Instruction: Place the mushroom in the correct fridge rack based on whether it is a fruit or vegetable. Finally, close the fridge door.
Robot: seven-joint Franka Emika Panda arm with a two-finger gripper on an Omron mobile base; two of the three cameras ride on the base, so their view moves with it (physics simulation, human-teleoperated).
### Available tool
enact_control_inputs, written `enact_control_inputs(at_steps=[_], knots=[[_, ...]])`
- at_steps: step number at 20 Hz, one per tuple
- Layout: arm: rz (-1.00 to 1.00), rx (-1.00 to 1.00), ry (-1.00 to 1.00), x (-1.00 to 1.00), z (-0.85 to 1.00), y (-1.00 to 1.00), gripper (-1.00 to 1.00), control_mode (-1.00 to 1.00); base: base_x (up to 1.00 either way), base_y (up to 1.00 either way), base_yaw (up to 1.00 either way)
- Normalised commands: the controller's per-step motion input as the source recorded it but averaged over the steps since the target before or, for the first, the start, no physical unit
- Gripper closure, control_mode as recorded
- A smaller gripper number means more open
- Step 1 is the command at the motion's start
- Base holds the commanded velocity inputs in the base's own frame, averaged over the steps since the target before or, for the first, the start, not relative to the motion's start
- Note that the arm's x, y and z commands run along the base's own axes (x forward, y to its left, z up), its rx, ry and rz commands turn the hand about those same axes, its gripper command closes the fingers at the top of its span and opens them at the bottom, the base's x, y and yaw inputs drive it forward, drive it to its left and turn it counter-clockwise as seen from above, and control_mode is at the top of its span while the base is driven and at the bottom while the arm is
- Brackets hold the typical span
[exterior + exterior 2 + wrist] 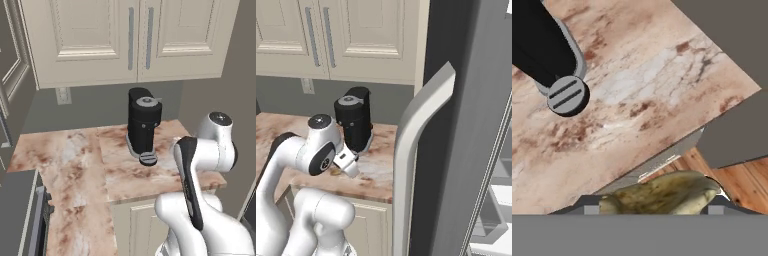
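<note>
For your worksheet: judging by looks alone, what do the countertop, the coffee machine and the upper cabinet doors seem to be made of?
Countertop: polished stone, probably marble or granite, given the reddish-brown veining on a pale ground.
Coffee machine: likely matte black plastic, with a grey, metal-looking lid and drip tray; the rendering leaves this open.
Upper cabinet doors: cream-painted wood or board, shown by the raised panel moulding, with grey bar handles that look metallic.

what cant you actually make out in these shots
- Gripper: in the right base view, the arm's own wrist covers the fingers, so open or shut is unclear.
- Mushroom: in the hand view, the bottom band cuts it off, hiding any grip.
- Fridge rack: right base view, only partly visible, cut off by the right edge.
</note>
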Motion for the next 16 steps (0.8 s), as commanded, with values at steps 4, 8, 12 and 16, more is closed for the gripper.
enact_control_inputs(at_steps=[4, 8, 12, 16], knots=[[0.0, 0.0, -0.1, -0.2, 0.83, 0.13, 1.0, -1.0, 0.0, 0.0, 0.0], [0.05, 0.0, -0.01, -0.01, 0.7, 0.0, 1.0, -1.0, 0.0, 0.0, 0.0], [0.0, 0.0, 0.0, 0.0, 0.06, 0.0, 1.0, -1.0, 0.0, 0.0, 0.0], [0.0, 0.0, 0.0, 0.0, 0.0, 0.0, 1.0, 1.0, -0.16, 0.0, 0.0]])
